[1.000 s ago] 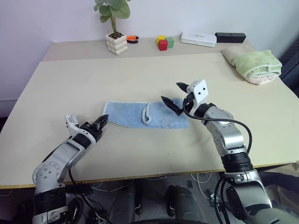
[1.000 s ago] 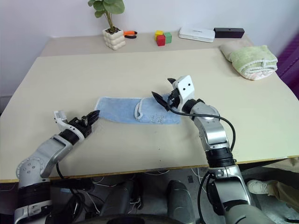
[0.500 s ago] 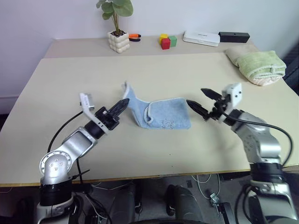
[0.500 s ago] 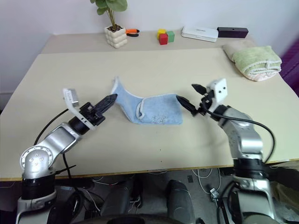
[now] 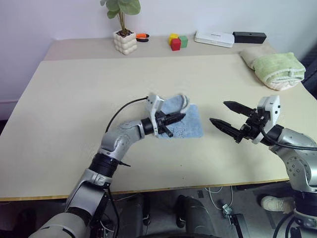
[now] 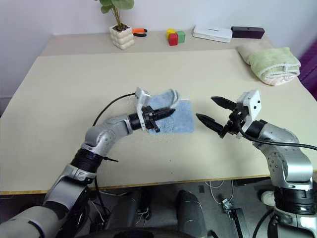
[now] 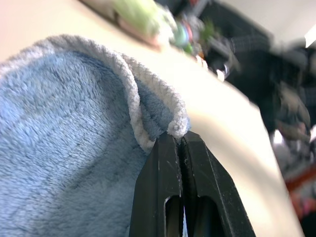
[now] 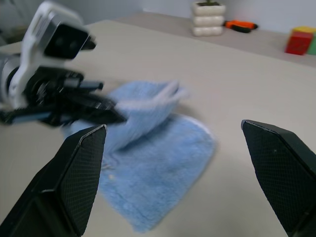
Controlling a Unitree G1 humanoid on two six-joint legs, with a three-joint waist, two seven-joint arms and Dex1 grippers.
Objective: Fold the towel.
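While the fold is mid-carry: risks outweigh progress.
Towel: light blue soft terry cloth towel (image 5: 184,123) lies mid-surface (image 5: 74,99), one white-edged end lifted over the rest.
Left fingers (image 5: 179,117): pressed together, pinching that edging.
Right fingers (image 5: 229,115): spread, empty, just beside the towel.
Risk: thin edge grip may slip, or the lower layer drag, leaving a crooked fold.

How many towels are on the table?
3. The light blue towel lies mid-table, pinched by the left gripper. The folded green towel sits at the far right edge, on top of the beige rolled towel. More could be hidden.
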